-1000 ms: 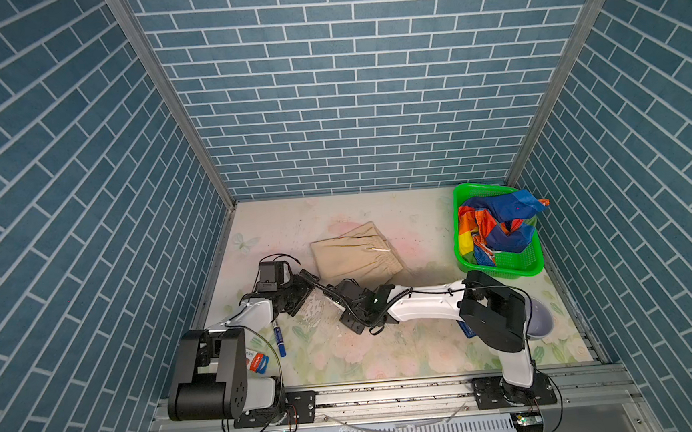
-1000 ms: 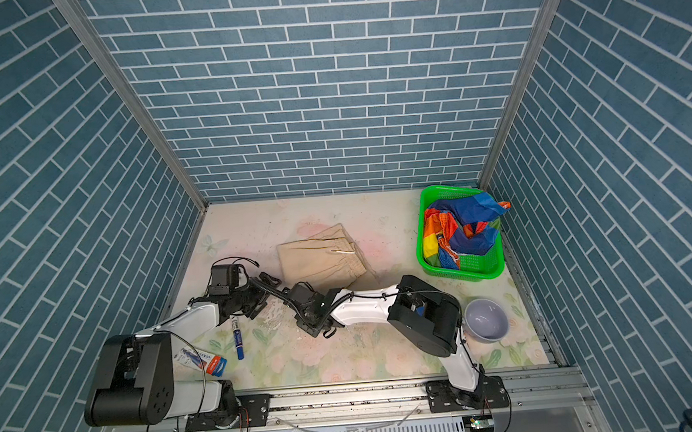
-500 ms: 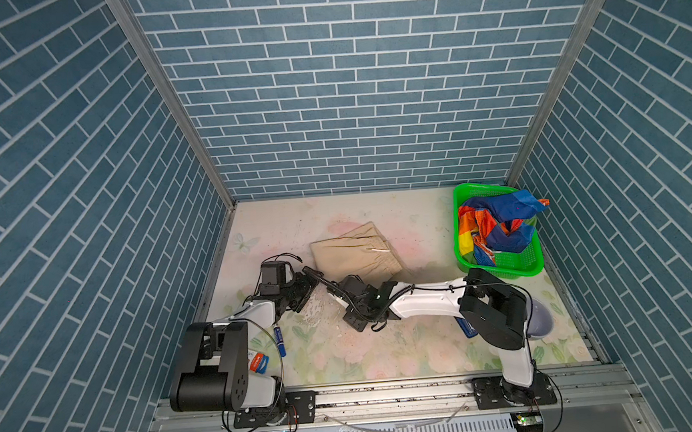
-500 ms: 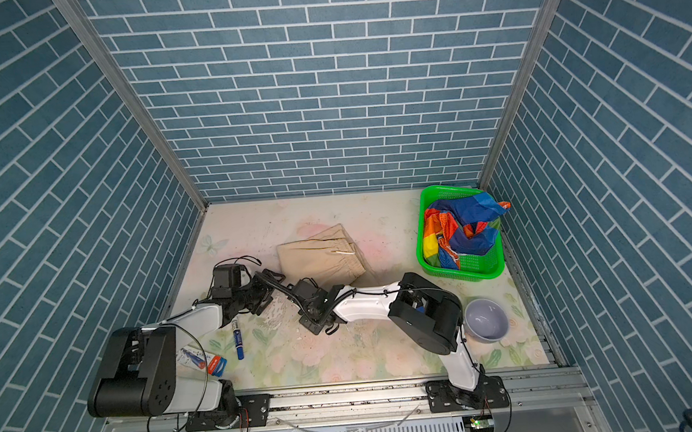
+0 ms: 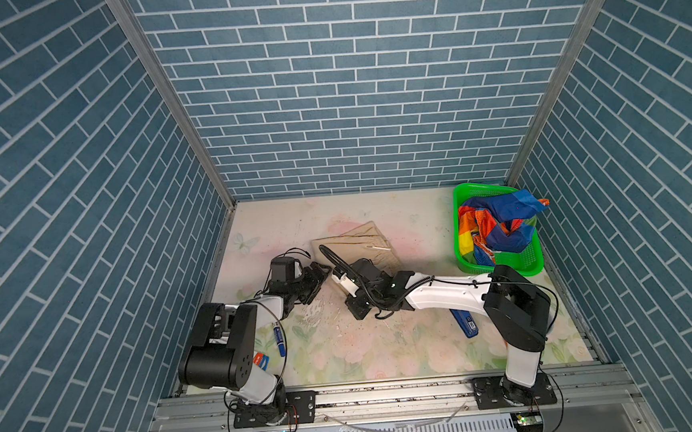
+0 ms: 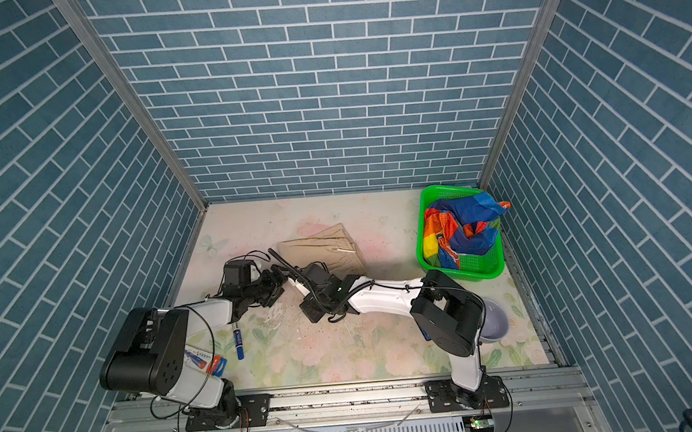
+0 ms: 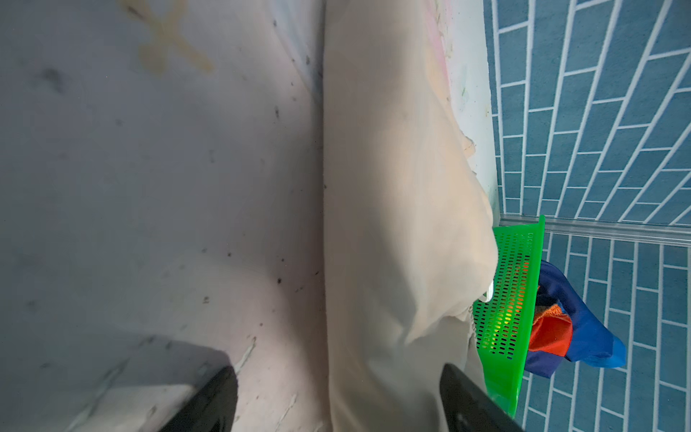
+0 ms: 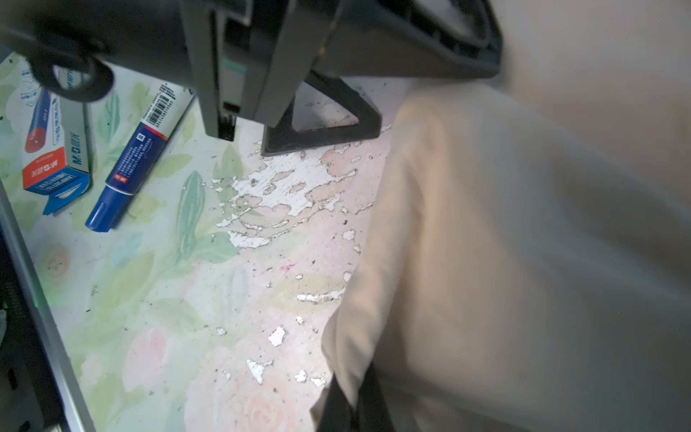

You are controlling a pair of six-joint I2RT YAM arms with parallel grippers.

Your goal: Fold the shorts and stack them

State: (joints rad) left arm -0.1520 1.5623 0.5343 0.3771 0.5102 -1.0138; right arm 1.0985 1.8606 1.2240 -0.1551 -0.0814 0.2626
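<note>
The beige shorts [image 5: 359, 245] [image 6: 322, 247] lie folded on the table's middle, white drawstring on top. The rainbow shorts [image 5: 497, 227] [image 6: 462, 227] sit crumpled in the green basket [image 5: 523, 266]. My right gripper [image 5: 337, 275] [image 8: 351, 409] is shut on the near left edge of the beige shorts [image 8: 504, 262], and the cloth rises from its tips. My left gripper [image 5: 318, 278] [image 7: 338, 402] is open right beside it. One black finger [image 7: 209, 404] is over bare table, and the beige shorts' edge [image 7: 396, 224] lies between the jaws.
A blue marker [image 5: 279, 340] [image 8: 131, 161] and its box [image 5: 261, 361] [image 8: 56, 168] lie by the left arm's base. A blue stapler [image 5: 466, 325] lies under the right arm, and a grey bowl [image 6: 494, 319] stands near its shoulder. Walls close in on three sides.
My right gripper has shut on the beige shorts' edge. My left gripper has slid toward that same corner, its jaws a little narrower than before.
</note>
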